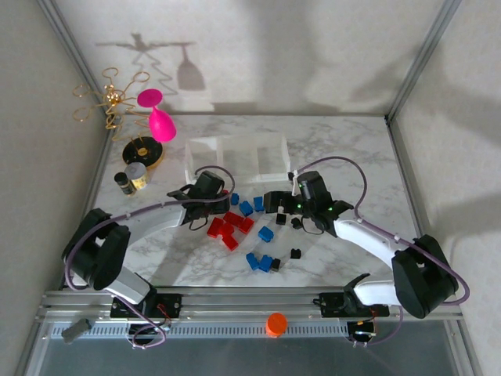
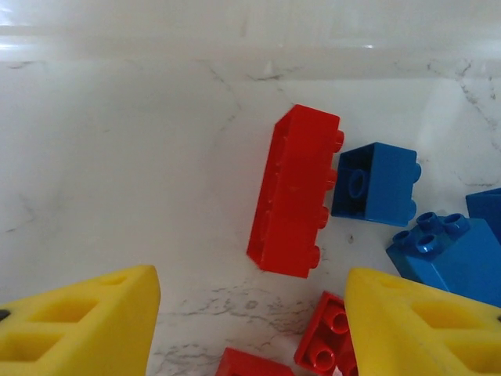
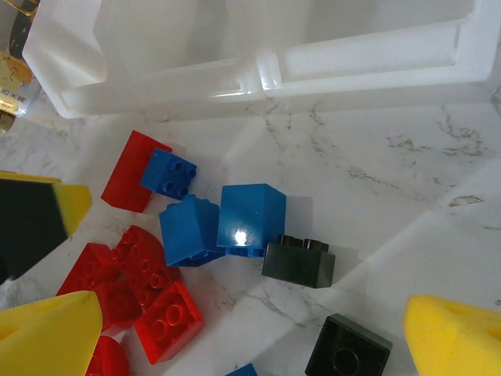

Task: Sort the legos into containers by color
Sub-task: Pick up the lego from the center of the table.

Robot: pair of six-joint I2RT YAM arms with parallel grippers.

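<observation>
Legos (image 1: 229, 227) loose on marble surface (image 1: 344, 157): red cluster between arms, blue and black ones scattered around it. Containers (image 1: 235, 141) sit just behind pile; no brick lies inside. Left hand (image 2: 250, 313) spread wide, grasping nothing, long red brick (image 2: 296, 192) lying ahead of its fingers. Right hand (image 3: 250, 345) likewise spread and empty, black brick (image 3: 298, 261) ahead of it, just beside blue one (image 3: 250, 219).
</observation>
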